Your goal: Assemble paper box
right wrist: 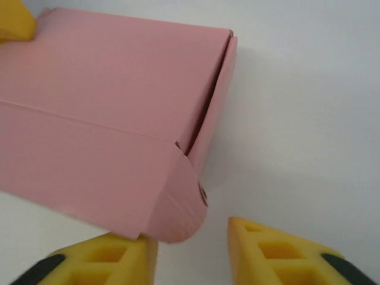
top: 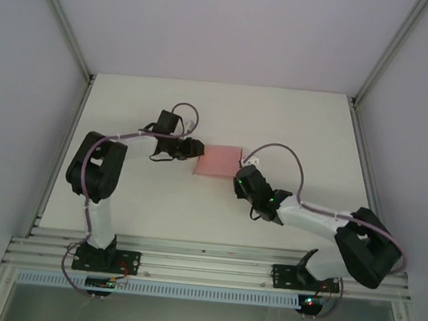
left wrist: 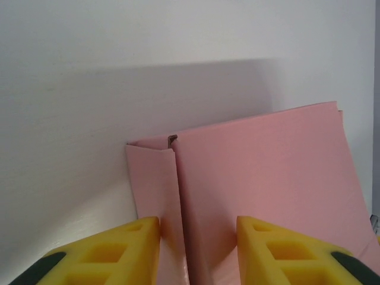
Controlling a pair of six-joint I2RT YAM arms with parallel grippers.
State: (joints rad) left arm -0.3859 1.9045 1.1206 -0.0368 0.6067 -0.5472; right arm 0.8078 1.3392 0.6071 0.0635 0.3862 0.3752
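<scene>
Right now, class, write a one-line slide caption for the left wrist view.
Left gripper, open, straddling a creased edge of the pink paper box.

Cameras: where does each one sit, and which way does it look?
Top external: high behind the arms, looking down at the table, paper box, left tool and right tool.
Left wrist: on the left arm, facing the box's folded end between its yellow fingers.
Right wrist: on the right arm, facing the box's rounded corner past its yellow fingers.
Shared: all three see the pink box; right wrist also catches a left-tool fingertip.
</scene>
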